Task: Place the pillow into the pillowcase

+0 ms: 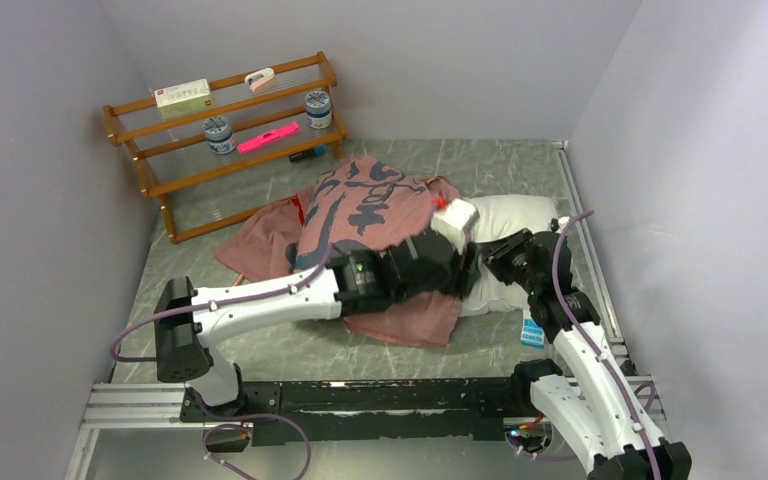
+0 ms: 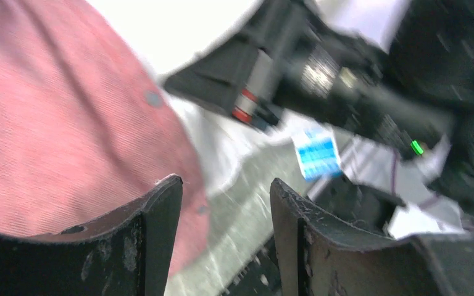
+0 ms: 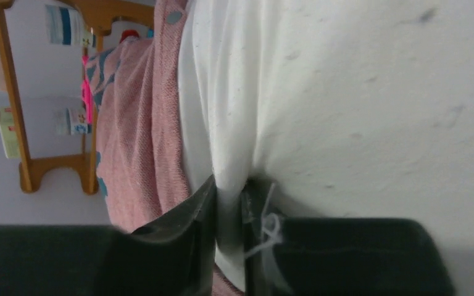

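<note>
The pillowcase lies draped over the pillow on the table.

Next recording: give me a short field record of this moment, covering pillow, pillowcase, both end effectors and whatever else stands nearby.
pillow: white, on the table, right end bare, rest hidden under fabric
pillowcase: red, printed, rumpled over the pillow's left part
left end effector: open, nothing between its fingers, pink fabric beside it
right end effector: shut on a fold of the pillow
wooden rack: far left corner, small items on it
task state: pillow not fully covered
</note>
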Motion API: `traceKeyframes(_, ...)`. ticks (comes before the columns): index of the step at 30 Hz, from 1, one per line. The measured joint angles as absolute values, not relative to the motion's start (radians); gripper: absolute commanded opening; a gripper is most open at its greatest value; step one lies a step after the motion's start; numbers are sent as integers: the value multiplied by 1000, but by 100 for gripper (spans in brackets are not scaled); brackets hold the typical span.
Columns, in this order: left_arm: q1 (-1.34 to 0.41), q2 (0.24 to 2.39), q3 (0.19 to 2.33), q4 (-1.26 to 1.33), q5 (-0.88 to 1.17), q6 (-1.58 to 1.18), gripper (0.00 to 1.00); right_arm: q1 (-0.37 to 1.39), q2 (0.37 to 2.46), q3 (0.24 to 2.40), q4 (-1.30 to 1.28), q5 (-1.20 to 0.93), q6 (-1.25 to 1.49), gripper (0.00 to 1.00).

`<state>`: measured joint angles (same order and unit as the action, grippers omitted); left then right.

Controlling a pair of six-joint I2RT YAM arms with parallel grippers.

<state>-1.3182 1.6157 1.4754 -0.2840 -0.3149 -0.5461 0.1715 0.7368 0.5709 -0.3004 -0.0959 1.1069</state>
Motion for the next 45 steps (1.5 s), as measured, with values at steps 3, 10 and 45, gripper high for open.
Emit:
traceKeyframes(3, -1232, 1617, 1532, -316, -333, -518, 61, 173, 717, 593, -347, -70, 1065, 69)
traceKeyframes(10, -1134, 1718, 1689, -346, -350, -461, 69, 179, 628, 667, -521, 11, 1010, 99)
traceKeyframes(45, -817, 1736, 1639, -236, -120, -484, 5, 180, 324, 745, -681, -162, 811, 84)
